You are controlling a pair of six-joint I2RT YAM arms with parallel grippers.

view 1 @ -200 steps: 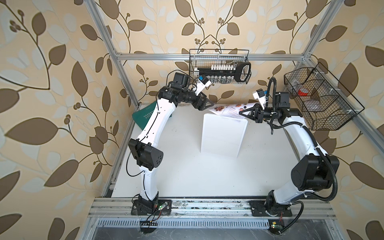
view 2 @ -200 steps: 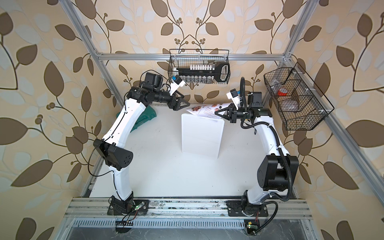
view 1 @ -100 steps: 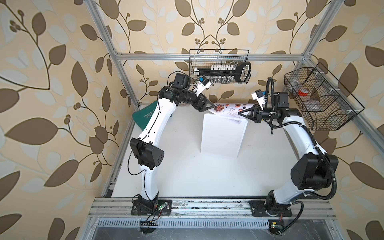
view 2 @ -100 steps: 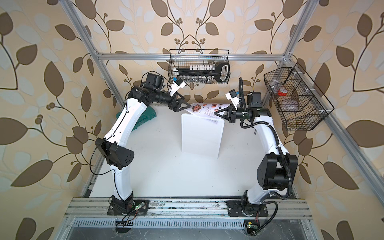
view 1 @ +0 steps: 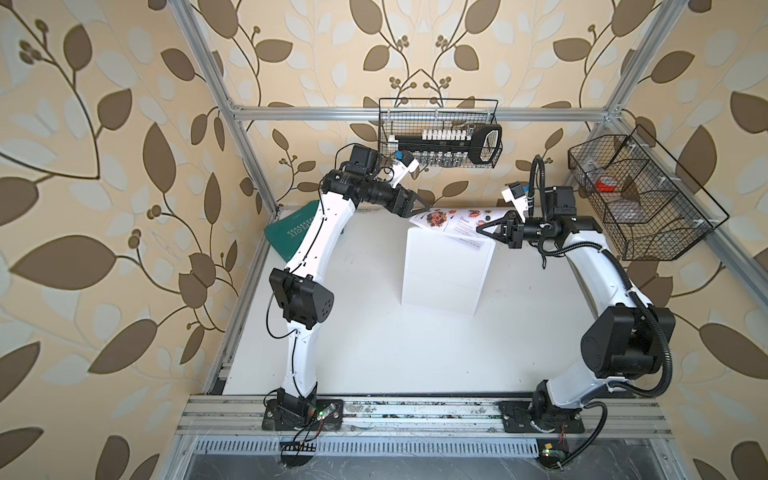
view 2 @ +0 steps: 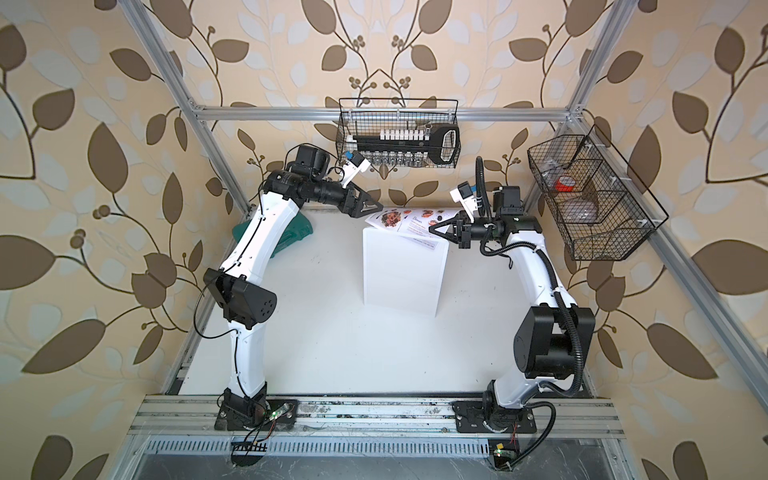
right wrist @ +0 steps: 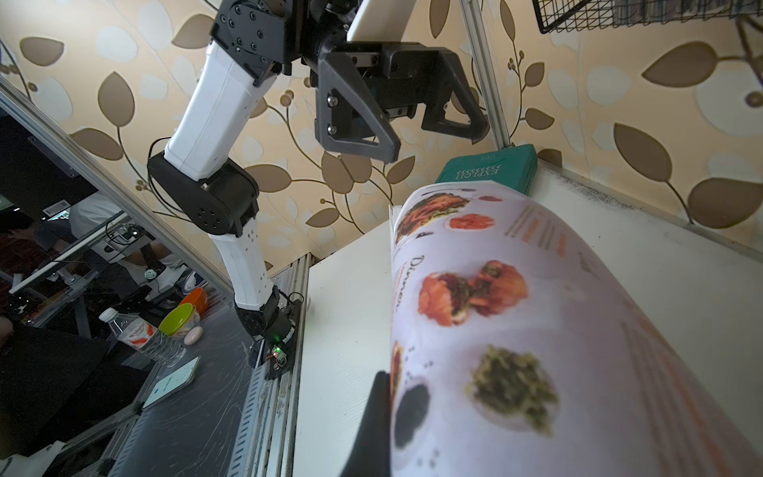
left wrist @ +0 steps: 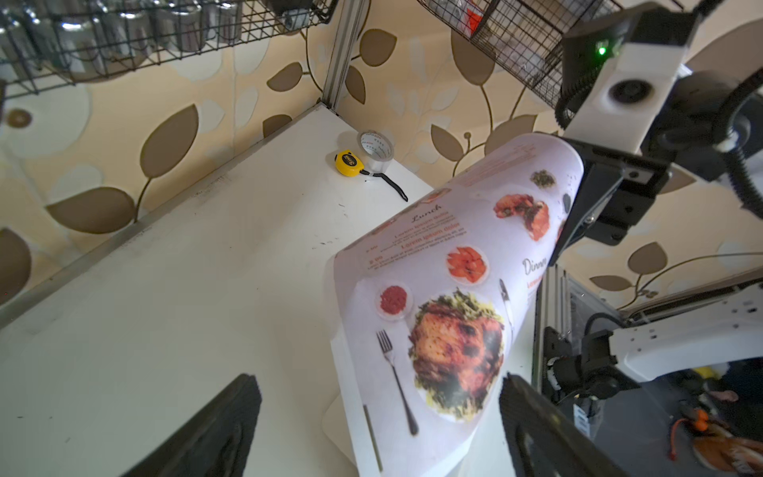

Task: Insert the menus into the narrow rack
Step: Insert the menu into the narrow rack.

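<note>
R gripper (view 1: 483,229) is pinching the thin white paper menu sheet (view 1: 451,219), which is bowing over the top of the tall flat white rack panel (view 1: 442,274). L gripper (view 1: 417,210) is hanging wide open beside its free end. Imo: L should be flattening that curl, squaring edge w/ slot.

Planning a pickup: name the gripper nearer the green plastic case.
Left. Left gripper: open, at the white rack's corner nearest the case. Right gripper: at its far corner, pinching the paper menu.
</note>
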